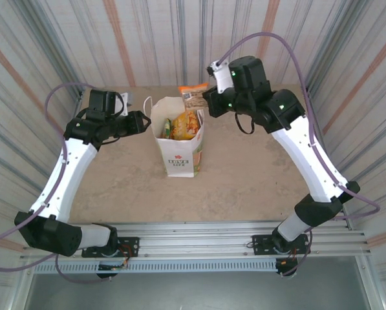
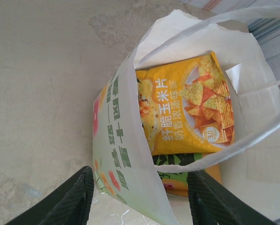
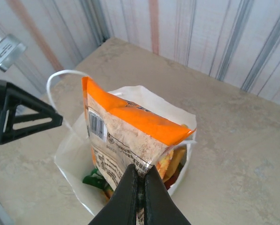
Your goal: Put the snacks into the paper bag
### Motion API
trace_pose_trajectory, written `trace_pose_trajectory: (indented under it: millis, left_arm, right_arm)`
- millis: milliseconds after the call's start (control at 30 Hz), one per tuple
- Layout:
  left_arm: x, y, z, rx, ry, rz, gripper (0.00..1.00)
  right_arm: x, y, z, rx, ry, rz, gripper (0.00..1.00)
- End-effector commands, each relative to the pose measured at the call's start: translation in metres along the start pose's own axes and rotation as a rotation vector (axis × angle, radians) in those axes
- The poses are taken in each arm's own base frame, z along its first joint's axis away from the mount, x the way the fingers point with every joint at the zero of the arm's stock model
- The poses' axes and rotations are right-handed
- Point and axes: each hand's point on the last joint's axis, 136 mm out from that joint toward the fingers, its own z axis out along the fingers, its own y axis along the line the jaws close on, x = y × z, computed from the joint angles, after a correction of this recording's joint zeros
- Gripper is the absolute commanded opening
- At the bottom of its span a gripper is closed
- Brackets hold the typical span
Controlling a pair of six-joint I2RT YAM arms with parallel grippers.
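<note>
One orange packet [image 3: 125, 136] between right fingers [image 3: 127, 197], above bag [image 3: 67, 158]

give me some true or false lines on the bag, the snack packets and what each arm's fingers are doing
1. The right fingers are shut on an orange packet. True.
2. The paper bag lies on its side. False: it stands upright with its mouth open.
3. A yellow packet is in the bag. True.
4. The left fingers are shut on a bag handle. False: they are spread wide apart at the bag's side.
5. The orange packet lies flat on the table. False: it is held up over the bag.
</note>
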Motion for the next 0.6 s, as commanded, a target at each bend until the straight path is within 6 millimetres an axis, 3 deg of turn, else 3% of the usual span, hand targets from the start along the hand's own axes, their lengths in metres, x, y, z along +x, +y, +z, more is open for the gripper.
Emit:
trace_pose_trajectory:
  millis: [0,200,567]
  left_arm:
    - [-0.006,-0.004,-0.005,-0.005,-0.011,0.030,0.56]
    - [-0.005,-0.004,-0.005,-0.012,-0.004,0.023,0.57]
    - [-0.009,-0.006,-0.008,-0.010,-0.019,0.033,0.57]
  right_arm:
    - [-0.014,0.000,-0.002,0.063,-0.061,-0.102,0.00]
    - [-0.021,0.012,0.006,0.078,-0.080,-0.167,0.00]
    - [0.023,0.016,0.076,0.097,0.162,-0.197,0.00]
